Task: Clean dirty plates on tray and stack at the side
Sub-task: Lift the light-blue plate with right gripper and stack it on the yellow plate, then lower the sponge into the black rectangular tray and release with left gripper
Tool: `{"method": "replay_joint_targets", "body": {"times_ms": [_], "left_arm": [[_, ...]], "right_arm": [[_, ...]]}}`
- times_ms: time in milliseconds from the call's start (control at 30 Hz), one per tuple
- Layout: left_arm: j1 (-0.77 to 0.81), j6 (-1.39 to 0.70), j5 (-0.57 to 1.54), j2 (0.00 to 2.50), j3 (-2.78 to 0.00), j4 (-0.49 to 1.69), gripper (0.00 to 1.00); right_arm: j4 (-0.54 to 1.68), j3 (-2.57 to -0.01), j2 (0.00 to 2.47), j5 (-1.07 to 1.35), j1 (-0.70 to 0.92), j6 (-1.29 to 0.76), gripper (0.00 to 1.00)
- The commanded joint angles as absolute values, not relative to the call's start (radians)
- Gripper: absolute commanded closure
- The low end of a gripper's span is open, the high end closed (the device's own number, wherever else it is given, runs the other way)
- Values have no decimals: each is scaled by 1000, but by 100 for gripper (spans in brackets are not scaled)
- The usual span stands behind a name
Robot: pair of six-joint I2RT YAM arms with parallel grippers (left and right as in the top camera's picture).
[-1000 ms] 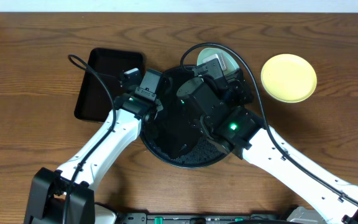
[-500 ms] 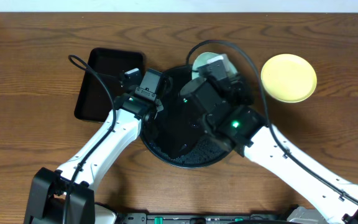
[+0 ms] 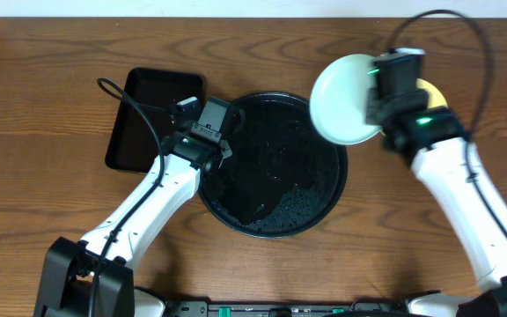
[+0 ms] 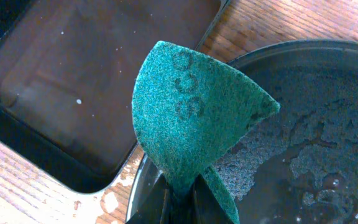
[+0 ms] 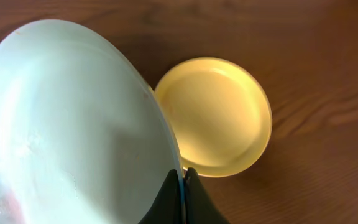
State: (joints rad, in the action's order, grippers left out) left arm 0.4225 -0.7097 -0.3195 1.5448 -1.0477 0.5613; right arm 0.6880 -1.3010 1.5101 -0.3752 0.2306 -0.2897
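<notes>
Gripping pale plate (image 3: 341,88) above yellow plate (image 5: 219,115), right jaws clenched, left jaws pinching sponge (image 4: 191,118) over round tray (image 3: 271,201) edge

At frame centre the round tray (image 3: 280,202) is open from above across its middle and lower part. The left arm (image 3: 152,202) slants up from lower left onto its left rim. The tilted pale plate (image 3: 341,88), the yellow plate (image 5: 219,115) and the right arm (image 3: 460,189) crowd the upper right. The rectangular tray (image 3: 161,92) fills the upper left.
</notes>
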Motion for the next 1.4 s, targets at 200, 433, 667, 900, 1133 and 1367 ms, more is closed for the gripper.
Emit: {"method": "replay_joint_targets", "body": {"times_ms": [200, 433, 667, 900, 1133, 1367], "left_arm": [[424, -719, -325, 1549, -1038, 561, 92], [424, -719, -326, 1549, -1038, 560, 92], [424, -719, -326, 1549, -1038, 561, 92], [424, -719, -326, 1549, -1038, 561, 92], [424, -719, -325, 1549, -1038, 561, 92], [424, -719, -323, 1549, -1038, 560, 92]], "right_arm": [[629, -1320, 1517, -44, -160, -405, 99], [585, -1320, 1603, -44, -263, -539, 99], [535, -1320, 1753, -44, -269, -538, 99], [485, -1320, 1819, -26, -275, -527, 77], [468, -1320, 1797, 197, -273, -409, 31], [521, -1320, 1701, 471, -226, -383, 23]]}}
